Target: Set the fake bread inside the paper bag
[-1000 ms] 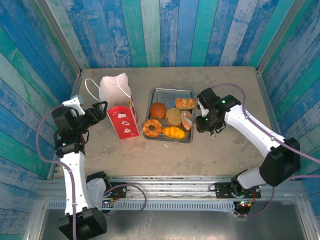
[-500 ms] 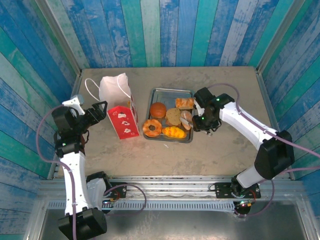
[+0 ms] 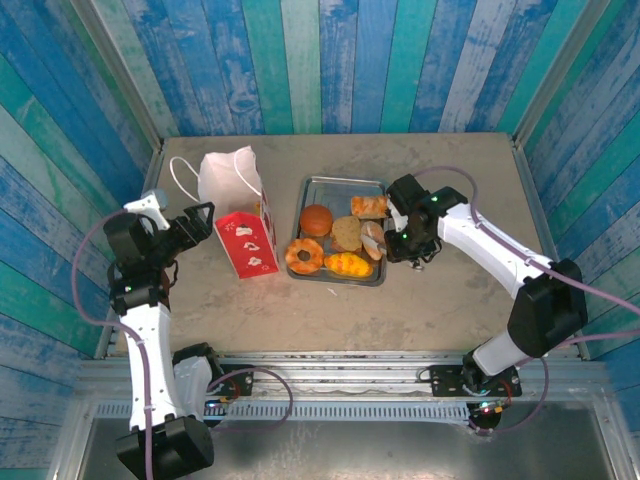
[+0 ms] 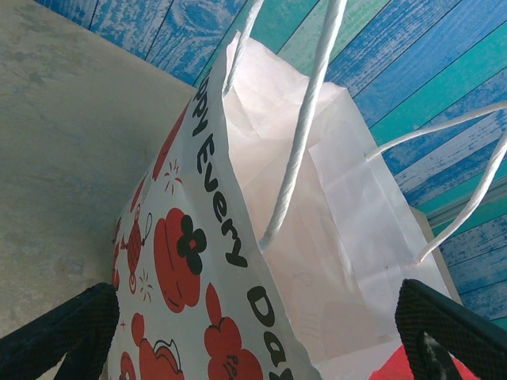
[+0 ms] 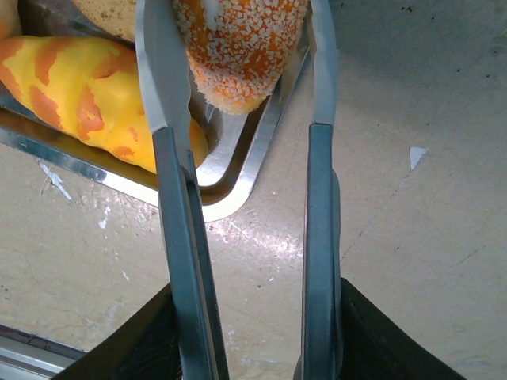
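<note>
beyond right gripper, tongs straddle sesame roll

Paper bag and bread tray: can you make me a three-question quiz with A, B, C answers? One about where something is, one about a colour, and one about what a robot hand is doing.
1. Where does the paper bag stand?
A. On the left arm's side of the tray
B. On the tray
C. On the right arm's side of the tray

2. What colour is the bag's lower band?
A. Green
B. Red
C. Yellow

3. What is the left gripper doing?
A. Shut on a bun
B. Shut on a bag handle
C. Open, facing the bag

Answers:
1 A: the top view shows the bag between the left arm and the tray.
2 B: the band is red in the top view.
3 C: the left wrist view shows its fingers wide apart, gripping nothing.
</note>
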